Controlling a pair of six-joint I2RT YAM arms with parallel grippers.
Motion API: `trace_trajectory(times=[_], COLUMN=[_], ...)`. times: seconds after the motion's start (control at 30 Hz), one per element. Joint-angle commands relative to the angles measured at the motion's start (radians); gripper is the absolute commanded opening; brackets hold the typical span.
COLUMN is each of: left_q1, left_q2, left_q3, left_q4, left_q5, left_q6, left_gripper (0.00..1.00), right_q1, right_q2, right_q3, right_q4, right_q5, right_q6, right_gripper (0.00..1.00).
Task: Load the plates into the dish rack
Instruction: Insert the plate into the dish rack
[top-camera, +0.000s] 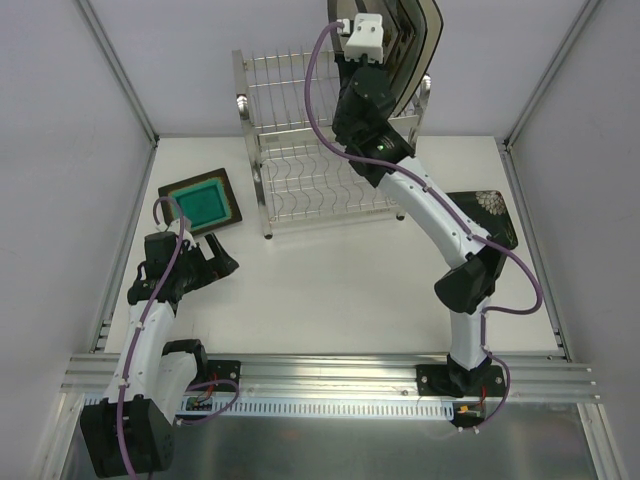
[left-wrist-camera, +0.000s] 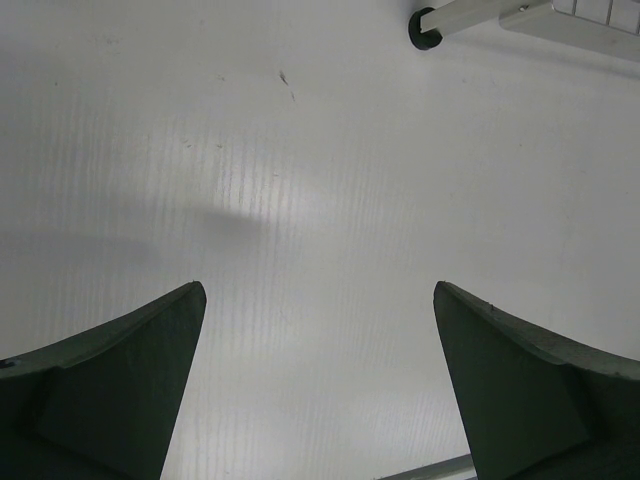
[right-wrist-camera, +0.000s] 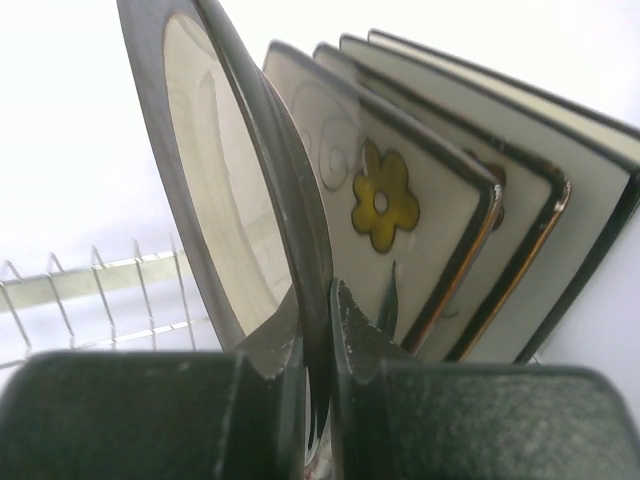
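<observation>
Your left claw (left-wrist-camera: 318, 292) hangs released, jaws wide, low over the surface (top-camera: 330, 295). Just beyond it the black-and-teal plate (top-camera: 203, 202) lies flat, and a dark flowered plate (top-camera: 485, 215) lies at the right edge. Farther back, at the dish rack's (top-camera: 310, 170) upper tier, your right claw (right-wrist-camera: 315, 300) is clenched on the round cream plate (right-wrist-camera: 215, 190), beside upright square plates (right-wrist-camera: 400, 200).
</observation>
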Motion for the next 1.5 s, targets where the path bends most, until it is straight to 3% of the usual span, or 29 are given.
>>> trace_trajectory(times=[0.0, 0.67, 0.87, 1.1, 1.47], left_q1=[-0.006, -0.006, -0.007, -0.006, -0.006], left_q2=[-0.013, -0.017, -0.019, -0.022, -0.028], left_q3=[0.037, 0.035, 0.035, 0.035, 0.035], left_q4=[0.005, 0.002, 0.000, -0.001, -0.003], left_q5=[-0.010, -0.015, -0.015, -0.018, -0.024], left_q6=[0.015, 0.012, 0.014, 0.012, 0.011], left_gripper=[0.99, 0.99, 0.99, 0.99, 0.99], right_q1=[0.000, 0.006, 0.006, 0.006, -0.007], right_q2=[-0.070, -0.097, -0.077, -0.079, -0.063], right_q3=[0.098, -0.057, -0.066, -0.106, -0.057], right_q4=[0.247, 0.198, 0.201, 0.354, 0.384], right_q5=[-0.090, 0.021, 0.084, 0.153, 0.136], right_q6=[-0.004, 0.105, 0.084, 0.012, -0.036], right_gripper=[0.01, 0.01, 0.01, 0.01, 0.01])
